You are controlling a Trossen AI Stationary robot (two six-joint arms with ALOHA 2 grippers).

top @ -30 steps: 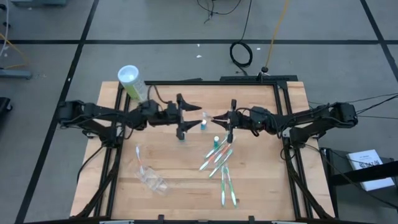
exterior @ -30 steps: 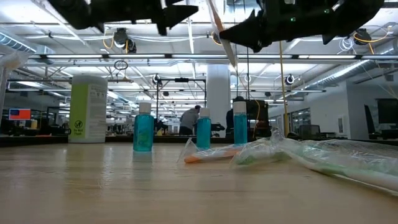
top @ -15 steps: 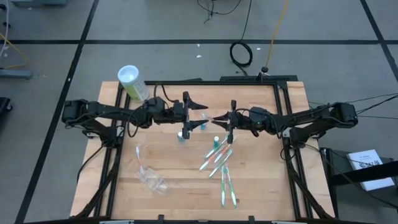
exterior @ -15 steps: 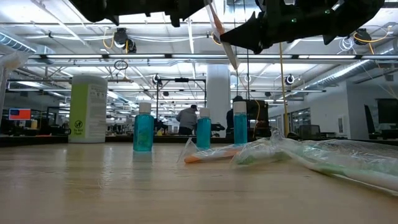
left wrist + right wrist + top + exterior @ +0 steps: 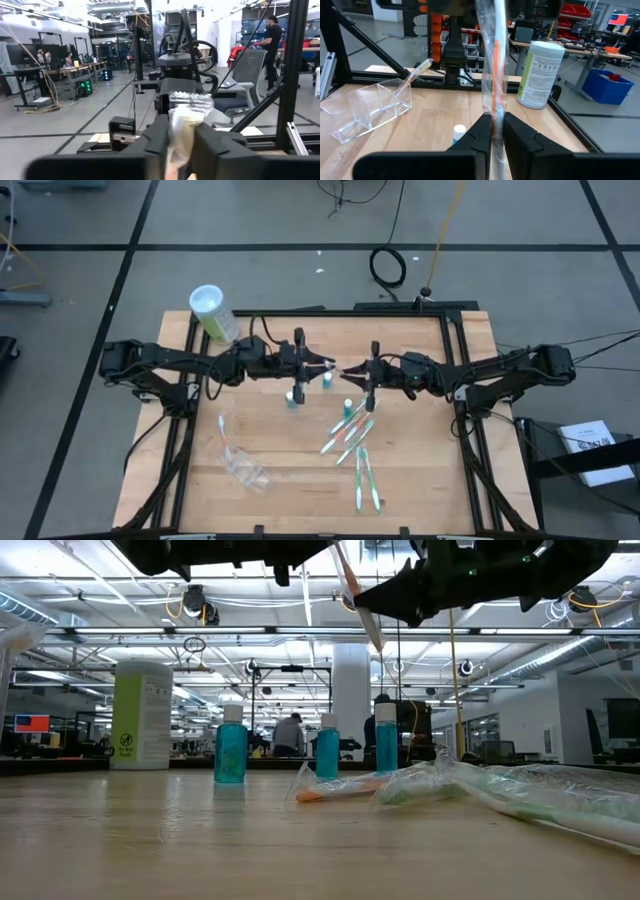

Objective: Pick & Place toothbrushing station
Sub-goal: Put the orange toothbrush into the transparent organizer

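A crinkly wrapped toothbrush (image 5: 494,75) is gripped by both closed grippers' fingers: right (image 5: 347,370), left (image 5: 328,367); a cylindrical green canister (image 5: 213,314) stands near the tabletop's (image 5: 420,470) far-left corner.

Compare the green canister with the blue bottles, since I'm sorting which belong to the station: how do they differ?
The green canister is tall, wide and green with a printed label; the blue bottles are small, slim and clear blue. The canister stands apart at the table's corner; the bottles stand in a loose triangle mid-table. All stand upright with white tops.

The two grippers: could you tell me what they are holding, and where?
One wrapped toothbrush, held above the table: the right gripper clamps one end, the left gripper the crinkled wrapper at the other.
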